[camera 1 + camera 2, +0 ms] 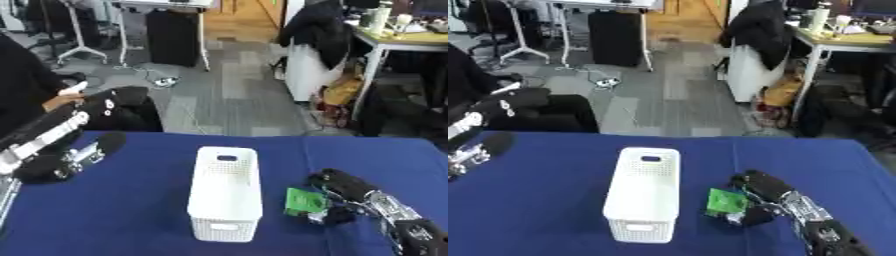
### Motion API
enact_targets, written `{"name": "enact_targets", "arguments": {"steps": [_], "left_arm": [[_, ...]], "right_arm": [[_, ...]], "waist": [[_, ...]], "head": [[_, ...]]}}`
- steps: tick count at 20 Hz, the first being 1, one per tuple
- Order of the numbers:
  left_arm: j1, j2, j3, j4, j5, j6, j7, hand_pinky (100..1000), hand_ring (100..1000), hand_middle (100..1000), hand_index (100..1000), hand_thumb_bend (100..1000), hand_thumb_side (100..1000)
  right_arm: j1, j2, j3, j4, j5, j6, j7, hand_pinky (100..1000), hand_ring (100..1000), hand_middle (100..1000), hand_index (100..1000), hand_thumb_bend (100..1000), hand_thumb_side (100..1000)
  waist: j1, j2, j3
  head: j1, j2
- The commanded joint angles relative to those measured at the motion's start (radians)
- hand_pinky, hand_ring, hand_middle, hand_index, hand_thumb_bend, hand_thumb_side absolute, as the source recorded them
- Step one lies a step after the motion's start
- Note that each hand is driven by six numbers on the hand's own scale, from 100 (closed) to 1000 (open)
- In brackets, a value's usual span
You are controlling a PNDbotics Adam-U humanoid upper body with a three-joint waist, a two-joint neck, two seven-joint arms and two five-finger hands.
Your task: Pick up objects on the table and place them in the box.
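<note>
1. Presently, item: green object (pixel 304 201). Small, flat-looking, bright green; what it is exactly cannot be made out. It sits at the fingertips of the right hand (pixel 346 187), just right of the box (pixel 226 192), low over the blue table (pixel 131 215). Whether it rests on the cloth or is already lifted cannot be told.

2. Item: box. White, perforated, long and narrow, open at the top, with a handle slot at each short end. It stands upright near the middle of the table, its long side running away from the robot. Nothing can be seen inside it from these views.

3. Item: right hand. It comes in from right of the box, forearm low and angled across the table, fingers curled toward the green object and apparently pinching its right edge.

4. Item: left hand (pixel 66 162). It hangs well left of the box, near the table's left edge, dark and idle. Its fingers stand wide apart, and whether they are curled or straight I cannot tell.

5. Step in hand, by judgement: grasp the green object and carry it into the box.

6. Handling note, by judgement: the object looks thin, so a pinch on the edge could slip. Lift it straight up, clear of the box's rim, before moving left.

7. Handling note, by judgement: release it over the middle of the opening, so the wrist does not knock the light box.
</note>
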Motion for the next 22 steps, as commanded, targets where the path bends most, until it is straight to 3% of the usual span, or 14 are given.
{"name": "enact_targets", "arguments": {"steps": [1,7,9,10,12,13,14,15,16,17,18,19,22], "left_arm": [[-0.015,0.017,0.0,-0.011,0.004,-0.002,-0.002,851,967,1000,992,131,1000],[-0.015,0.017,0.0,-0.011,0.003,-0.002,-0.003,851,967,1000,992,131,1000],[-0.015,0.018,0.0,-0.011,0.003,-0.002,-0.003,851,967,1000,992,132,1000],[-0.015,0.018,0.0,-0.011,0.003,-0.002,-0.003,851,967,1000,992,132,1000],[-0.015,0.018,0.0,-0.011,0.003,-0.002,-0.003,851,967,1000,992,132,1000],[-0.015,0.018,0.0,-0.011,0.003,-0.002,-0.003,851,967,1000,992,132,1000],[-0.015,0.018,0.0,-0.011,0.003,-0.002,-0.003,851,967,1000,992,132,1000],[-0.015,0.018,0.0,-0.011,0.003,-0.002,-0.003,851,967,1000,992,131,1000],[-0.016,0.018,0.0,-0.011,0.003,-0.002,-0.003,851,967,1000,992,131,1000],[-0.016,0.018,0.0,-0.011,0.003,-0.002,-0.004,851,967,1000,992,131,1000],[-0.016,0.018,-0.001,-0.011,0.003,-0.002,-0.004,851,967,1000,992,131,1000],[-0.016,0.017,-0.001,-0.011,0.003,-0.002,-0.004,851,967,1000,992,131,1000],[-0.016,0.017,-0.001,-0.011,0.004,-0.003,-0.005,851,967,1000,992,131,1000]], "right_arm": [[-0.025,-0.018,-0.015,0.013,0.009,-0.014,0.006,1000,838,893,923,543,1000],[-0.021,-0.016,-0.011,0.039,0.022,-0.036,0.013,1000,839,893,917,551,1000],[-0.019,-0.015,-0.011,0.042,0.031,-0.037,0.005,987,786,806,847,592,1000],[-0.018,-0.015,-0.01,0.042,0.036,-0.034,-0.007,987,786,806,847,592,1000],[-0.016,-0.015,-0.009,0.04,0.052,-0.026,-0.04,530,537,606,717,655,1000],[-0.015,-0.014,-0.009,0.04,0.059,-0.022,-0.062,198,448,521,655,665,1000],[-0.013,-0.013,-0.01,0.041,0.064,-0.02,-0.084,198,448,521,655,665,1000],[-0.013,-0.012,-0.011,0.042,0.068,-0.018,-0.108,100,280,323,498,640,1000],[-0.013,-0.01,-0.015,0.041,0.067,-0.014,-0.141,100,313,370,531,646,1000],[-0.013,-0.009,-0.017,0.04,0.065,-0.011,-0.176,100,154,147,370,590,894],[-0.012,-0.008,-0.019,0.038,0.058,-0.009,-0.217,100,165,162,383,597,908],[-0.012,-0.007,-0.021,0.037,0.05,-0.008,-0.253,100,100,100,336,573,821],[-0.01,-0.005,-0.026,0.033,0.023,-0.012,-0.337,100,100,100,336,573,808]], "waist": [[0.003,-0.008,0.0],[0.003,-0.008,0.0],[0.004,-0.008,0.0],[0.004,-0.007,0.0],[0.004,-0.007,0.0],[0.004,-0.007,-0.001],[0.004,-0.007,-0.001],[0.004,-0.007,-0.001],[0.004,-0.007,-0.001],[0.004,-0.007,-0.001],[0.004,-0.007,-0.001],[0.004,-0.007,-0.001],[0.004,-0.007,-0.001]], "head": [[0.009,-0.003],[0.011,-0.003],[0.012,-0.003],[0.013,-0.003],[0.013,-0.003],[0.014,-0.003],[0.014,-0.003],[0.014,-0.003],[0.015,-0.004],[0.015,-0.004],[0.015,-0.004],[0.016,-0.004],[0.015,-0.005]]}}
